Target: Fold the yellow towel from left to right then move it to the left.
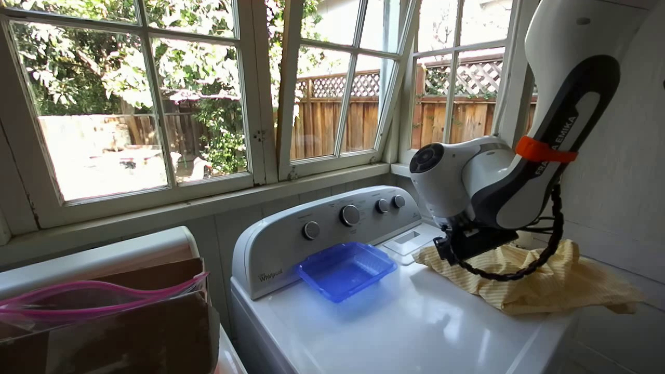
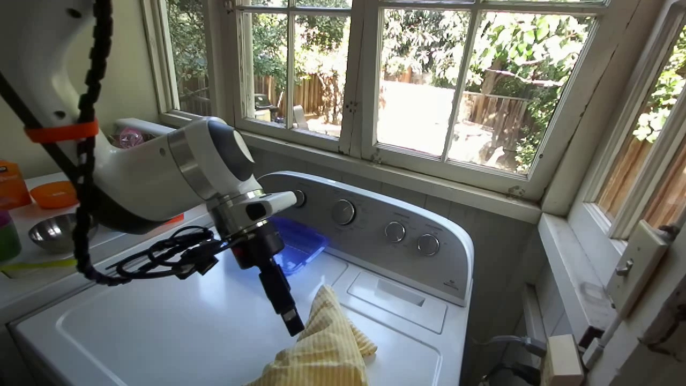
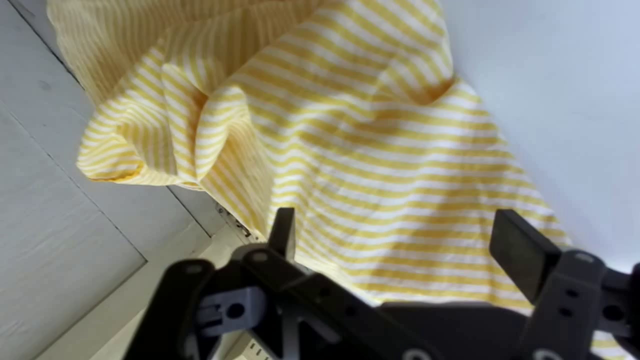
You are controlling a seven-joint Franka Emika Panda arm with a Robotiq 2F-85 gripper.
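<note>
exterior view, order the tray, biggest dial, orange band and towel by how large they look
In an exterior view, largest first:
1. Towel, though partly hidden
2. Tray
3. Orange band
4. Biggest dial

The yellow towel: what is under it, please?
Part of the yellow towel lies on the white machine top, visible beside it. Anything else underneath is covered and cannot be seen.

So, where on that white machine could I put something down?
Best is probably the bare white top in front of the blue tray, beside the yellow towel. A narrower patch lies between the towel and the flat hatch. Crowded: the towel, beneath the fingers, and behind the tray, near the knob panel.
</note>
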